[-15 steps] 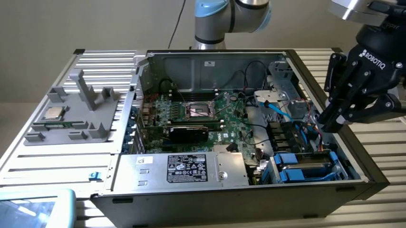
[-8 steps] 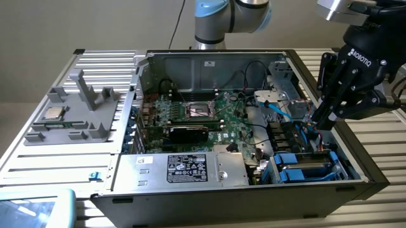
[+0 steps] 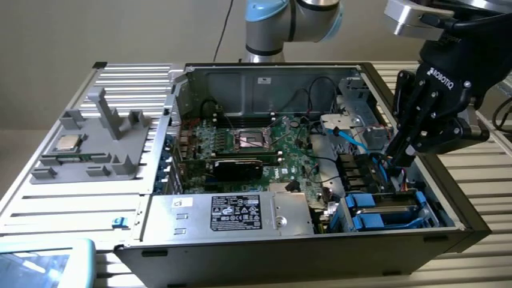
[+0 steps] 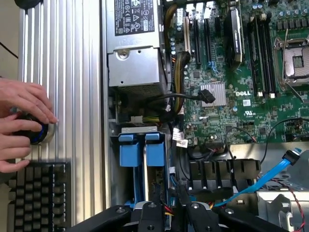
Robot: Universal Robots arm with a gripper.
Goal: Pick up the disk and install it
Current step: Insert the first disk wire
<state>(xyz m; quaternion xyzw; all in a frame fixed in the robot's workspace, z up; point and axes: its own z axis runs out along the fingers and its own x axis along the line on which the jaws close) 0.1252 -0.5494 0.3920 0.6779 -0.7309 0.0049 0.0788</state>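
The disk, a silver-grey drive in a bright blue plastic carrier, lies in the drive bay at the front corner of the open computer case, on the exterior view's right. In the wrist view its two blue carrier tabs stand side by side in the bay. My black gripper hangs just above that bay, over the case's right wall, pointing down and apart from the disk. The gripper's body shows at the wrist picture's edge, close over the bay's cables.
A large silver box with a black label sits beside the bay. A small CPU chip rests on a grey fixture left of the case. A blue cable runs beside the bay. A person's hands rest beside a keyboard.
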